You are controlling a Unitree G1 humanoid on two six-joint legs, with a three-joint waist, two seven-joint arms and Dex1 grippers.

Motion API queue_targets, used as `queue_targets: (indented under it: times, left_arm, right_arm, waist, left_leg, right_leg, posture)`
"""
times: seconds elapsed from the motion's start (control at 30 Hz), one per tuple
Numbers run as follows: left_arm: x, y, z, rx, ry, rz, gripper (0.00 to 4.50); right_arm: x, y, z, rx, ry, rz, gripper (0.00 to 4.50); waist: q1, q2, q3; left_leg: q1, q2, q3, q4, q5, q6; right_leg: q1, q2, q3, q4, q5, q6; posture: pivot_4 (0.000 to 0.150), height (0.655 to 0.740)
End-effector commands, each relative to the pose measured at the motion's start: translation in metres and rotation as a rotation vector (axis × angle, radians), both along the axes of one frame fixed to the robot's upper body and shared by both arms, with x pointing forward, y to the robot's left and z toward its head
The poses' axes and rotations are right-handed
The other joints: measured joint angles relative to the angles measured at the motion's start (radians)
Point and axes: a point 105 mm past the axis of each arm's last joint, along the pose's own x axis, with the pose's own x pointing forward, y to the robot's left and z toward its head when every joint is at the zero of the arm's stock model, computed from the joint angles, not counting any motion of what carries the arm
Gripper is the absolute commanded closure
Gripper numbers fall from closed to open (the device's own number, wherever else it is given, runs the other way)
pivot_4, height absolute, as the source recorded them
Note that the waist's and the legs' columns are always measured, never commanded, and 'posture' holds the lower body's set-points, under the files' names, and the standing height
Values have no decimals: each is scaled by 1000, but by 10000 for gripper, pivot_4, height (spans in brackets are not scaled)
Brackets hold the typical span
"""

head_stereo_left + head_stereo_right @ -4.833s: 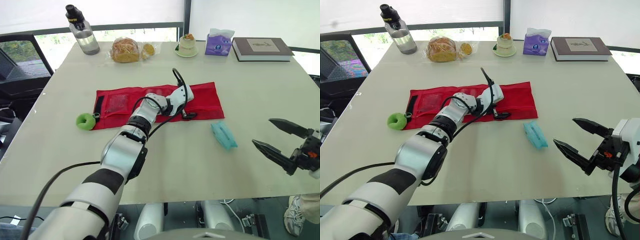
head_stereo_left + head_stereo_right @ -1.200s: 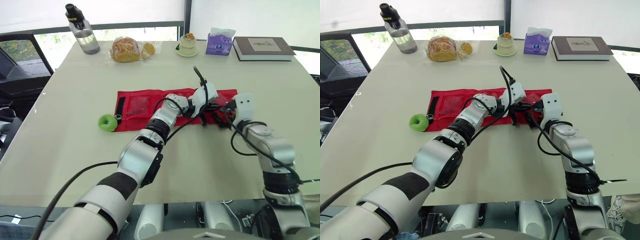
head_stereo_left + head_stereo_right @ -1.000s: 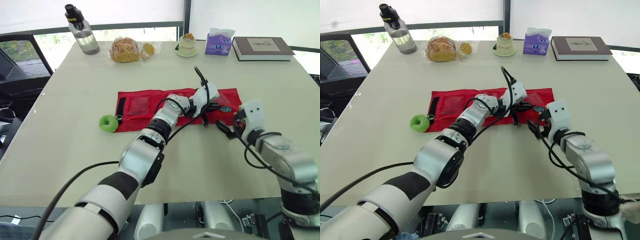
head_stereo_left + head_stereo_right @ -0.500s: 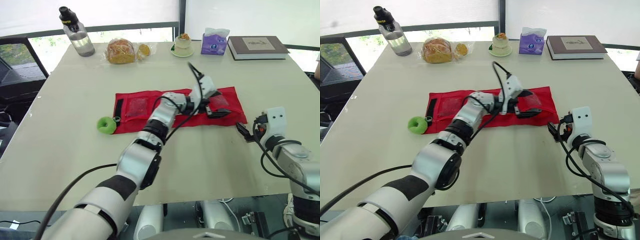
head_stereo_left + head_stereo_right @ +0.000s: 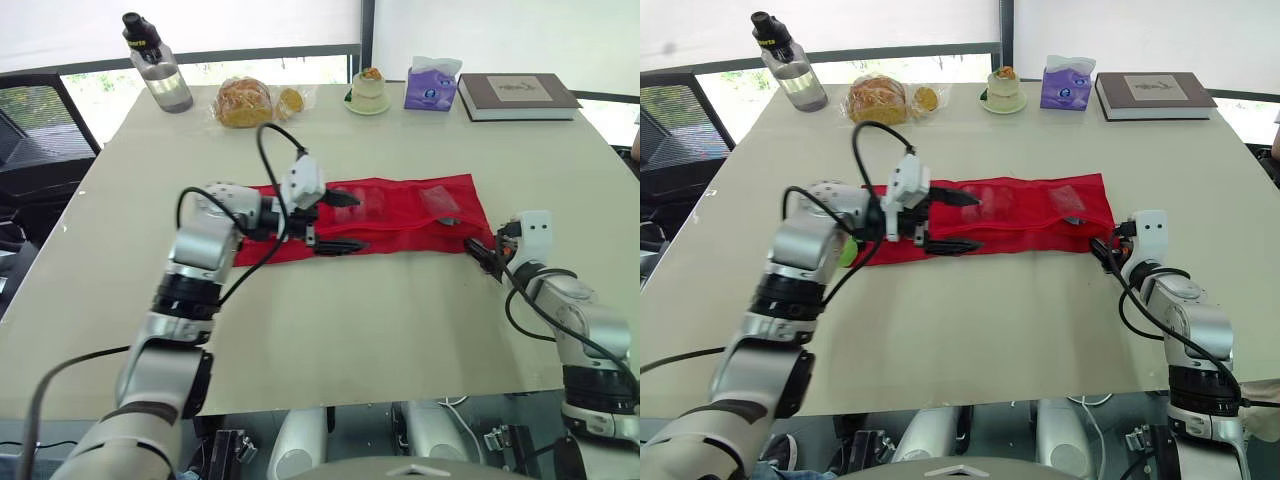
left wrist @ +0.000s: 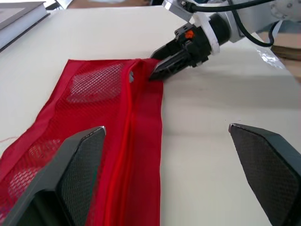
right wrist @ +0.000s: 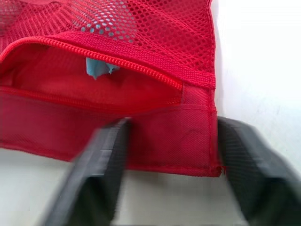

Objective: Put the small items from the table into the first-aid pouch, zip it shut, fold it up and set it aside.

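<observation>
The right gripper (image 6: 152,67) sits at the near right corner of the red mesh first-aid pouch (image 5: 400,215). Its two black fingers are a little apart, with the corner of the fabric between them. The zip (image 7: 117,61) gapes open at that end, and the tip of a pale blue item (image 7: 99,68) shows inside the opening. The pouch lies flat and unfolded across the middle of the table (image 5: 350,330). Its mesh pockets hold clear packets, one (image 5: 440,200) towards the right end and one (image 5: 365,200) nearer the middle; no print on them can be read. The left gripper (image 5: 362,221) hangs over the pouch's left half, its jaws spread wide and holding nothing. A bit of something green (image 5: 847,252) peeps out beside the left arm at the pouch's left end. Along the far edge stand a clear water bottle (image 5: 160,65) with a black cap, bread in a clear bag (image 5: 245,100), a small cup dessert on a plate (image 5: 368,92), a purple tissue box (image 5: 430,85) and a dark book (image 5: 520,97). The book's cover label and the box's print are too small to read.
</observation>
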Motion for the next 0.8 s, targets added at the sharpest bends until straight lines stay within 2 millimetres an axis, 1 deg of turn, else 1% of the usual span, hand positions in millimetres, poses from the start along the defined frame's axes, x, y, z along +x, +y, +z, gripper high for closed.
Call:
queue_targets:
  times: [0.03, 0.07, 0.1, 0.17, 0.27, 0.33, 0.37, 0.4, 0.47, 0.5, 0.57, 0.7, 0.73, 0.77, 0.8]
  left_arm:
    - [-14, 8, 17, -12, -40, -12, 0]
    - [-19, 10, 19, -14, -36, -10, 0]
    - [-23, 13, 20, -14, -32, -10, 0]
    - [-30, 16, 21, -12, -27, -6, 0]
    - [-35, 21, 19, -2, -23, 24, 0]
    - [-37, 25, 14, 0, -5, 40, 0]
    - [-39, 26, 13, -4, -3, 43, 0]
    - [-39, 26, 13, -10, -3, 47, 0]
    - [-40, 24, 14, -14, -5, 47, 0]
    - [-40, 23, 15, -17, -5, 47, 0]
    - [-40, 20, 15, -22, -3, 45, 0]
    - [-39, 17, 12, -22, 1, 49, 0]
    - [-38, 18, 12, -21, 0, 57, 0]
    - [-35, 19, 12, -25, 4, 72, 0]
    - [-33, 20, 12, -30, 12, 89, 0]
  right_arm:
    - [-3, -8, 15, -20, -43, 0, 35036]
    - [-6, -11, 15, -33, -39, -5, 38872]
    - [-9, -16, 13, -51, -32, -12, 44577]
    - [-15, -25, 11, -95, -17, -32, 44577]
    - [-27, -53, 7, -228, 28, -112, 44577]
    - [-36, -82, 6, -358, 70, -194, 44577]
    - [-41, -103, 9, -421, 87, -272, 44577]
    - [-46, -120, 13, -469, 101, -333, 44577]
    - [-52, -144, 21, -569, 106, -405, 44577]
    - [-53, -151, 24, -610, 106, -416, 44577]
    - [-54, -159, 28, -651, 103, -426, 44577]
    - [-50, -156, 33, -655, 63, -373, 44577]
    - [-49, -154, 34, -648, 53, -357, 39604]
    - [-48, -150, 38, -632, 30, -327, 38093]
    - [-48, -148, 41, -621, 18, -309, 34635]
  waist:
    - [1, 0, 0]
    - [1, 0, 0]
    - [2, 0, 0]
    - [4, 0, 0]
    - [14, 0, 0]
    - [22, 0, 0]
    - [26, 0, 0]
    - [30, 0, 0]
    - [40, 0, 0]
    - [42, 0, 0]
    - [41, 0, 0]
    - [22, 0, 0]
    - [20, 0, 0]
    - [18, 0, 0]
    - [17, 0, 0]
  left_leg:
    - [0, 0, 0, 0, 0, 0]
    - [0, 0, 0, 0, 0, 0]
    - [-1, 0, 0, 0, 0, 0]
    - [-1, 0, 0, 0, 0, 0]
    - [-1, 0, 0, 0, 0, 0]
    - [0, 0, 1, 0, 0, 0]
    - [0, 0, 1, 1, 0, 0]
    - [0, 0, 1, 1, 0, 0]
    - [-1, -1, 0, 2, 0, 1]
    - [-2, -1, 0, 2, 1, 1]
    - [-1, -1, 1, 2, 1, 1]
    - [-1, 0, 1, 1, 1, 1]
    - [-1, 0, 1, 1, 1, 1]
    - [-1, 0, 2, 1, 1, 1]
    - [0, 0, 2, 1, 1, 1]
  right_leg:
    - [0, 0, 0, 0, 0, 0]
    - [0, 0, 0, 0, 0, 0]
    - [0, 0, 0, -1, 0, 0]
    - [0, 0, 0, -1, 0, 0]
    - [0, -1, 0, -1, 0, 0]
    - [0, -1, 0, -1, 0, 0]
    - [0, -1, 0, -1, 0, 0]
    - [1, -1, 0, -1, 0, 0]
    - [1, -1, 0, -1, 0, 0]
    - [1, -1, 0, -1, 0, 0]
    - [1, -1, 1, -1, 0, 0]
    - [1, 0, 2, -1, 0, 0]
    - [1, 0, 2, -1, 0, 0]
    - [1, 0, 2, -1, 0, 0]
    - [0, 0, 3, -1, 0, 0]
  posture:
    - [1500, 7400]
    - [1500, 7400]
    - [1500, 7400]
    - [1500, 7400]
    - [1500, 7400]
    - [1500, 7400]
    - [1500, 7400]
    - [1500, 7400]
    - [1500, 7400]
    - [1500, 7400]
    - [1500, 7400]
    - [1500, 7400]
    - [1500, 7400]
    - [1500, 7400]
    - [1500, 7400]
